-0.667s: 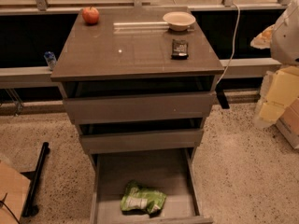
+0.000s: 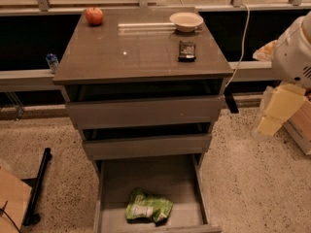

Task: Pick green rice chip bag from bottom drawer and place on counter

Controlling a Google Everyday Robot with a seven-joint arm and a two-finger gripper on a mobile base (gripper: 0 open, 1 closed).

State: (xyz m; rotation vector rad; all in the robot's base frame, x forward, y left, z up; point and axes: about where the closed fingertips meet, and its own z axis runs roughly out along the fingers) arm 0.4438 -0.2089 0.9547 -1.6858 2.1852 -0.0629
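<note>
Change against the frame a moment earlier: slight. The green rice chip bag point(image 2: 148, 207) lies in the same spot and the arm has moved slightly inward and down on the right, so I judge the reach has just begun.

Camera view, task items:
- Bottom drawer point(image 2: 150, 176) is pulled fully out. The bag rests on its grey floor toward the front, crumpled, white label patch up, nothing touching it.
- Hand point(image 2: 279, 108) hangs off the right edge of the tabletop point(image 2: 131, 52), above its level and well apart from the bag. It carries nothing I can see, and it is open.
- Implication: the pick is wholly ahead. The arm must come across and down past the two upper drawers point(image 2: 143, 111), which jut only slightly, so access from above looks free.

Surface:
- Apple point(image 2: 94, 16) by the back left corner.
- Bowl point(image 2: 186, 21) by the back right corner.
- Black packet point(image 2: 186, 51) in front of the bowl, near the right edge.
- The front and left portions are bare, which offers room for the placement.

Room: speckled floor point(image 2: 243, 178), a small bottle point(image 2: 52, 62) on the ledge beyond the left edge, a white cable point(image 2: 241, 47) hanging behind the right edge, and cardboard point(image 2: 12, 198) at the lower left.
</note>
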